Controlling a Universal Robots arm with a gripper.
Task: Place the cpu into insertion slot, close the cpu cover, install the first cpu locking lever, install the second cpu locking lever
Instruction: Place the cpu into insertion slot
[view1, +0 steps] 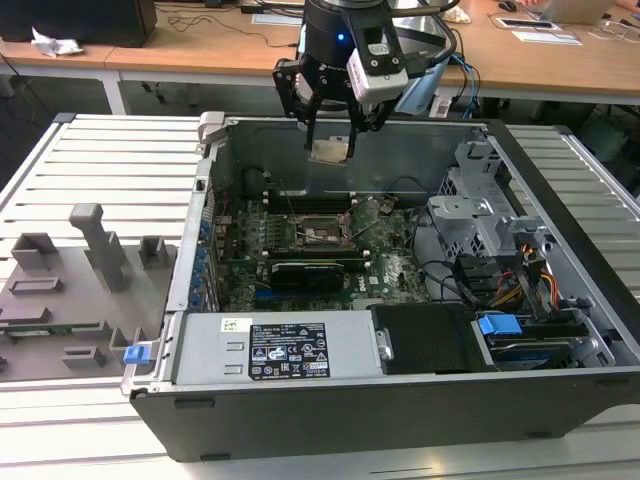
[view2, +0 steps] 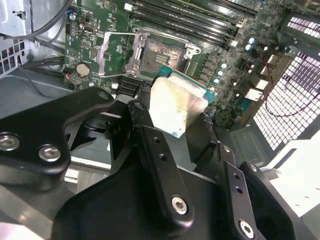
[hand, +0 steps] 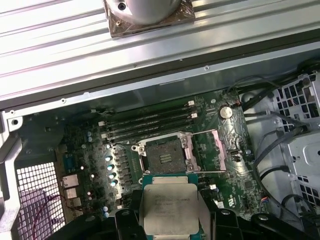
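My gripper (view1: 332, 128) hangs above the open computer case, shut on the cpu (view1: 330, 150), a flat square chip with a silver top. In both wrist views the cpu (view2: 177, 102) (hand: 170, 207) sits between the black fingers (view2: 142, 125), tilted and well clear of the board. Below it lies the insertion slot (hand: 164, 155) (view2: 160, 55) (view1: 322, 232), a square black socket on the green board, uncovered. The cpu cover (hand: 220, 145) (view2: 117, 55) stands swung open beside the socket.
Long memory slots (hand: 150, 122) run beside the socket. A black expansion card (view1: 305, 270) lies across the board. A power supply (view1: 270, 350), a drive cage (view1: 480, 210) and cables fill the case's other sides. A grey fixture tray (view1: 70, 290) sits on the exterior view's left.
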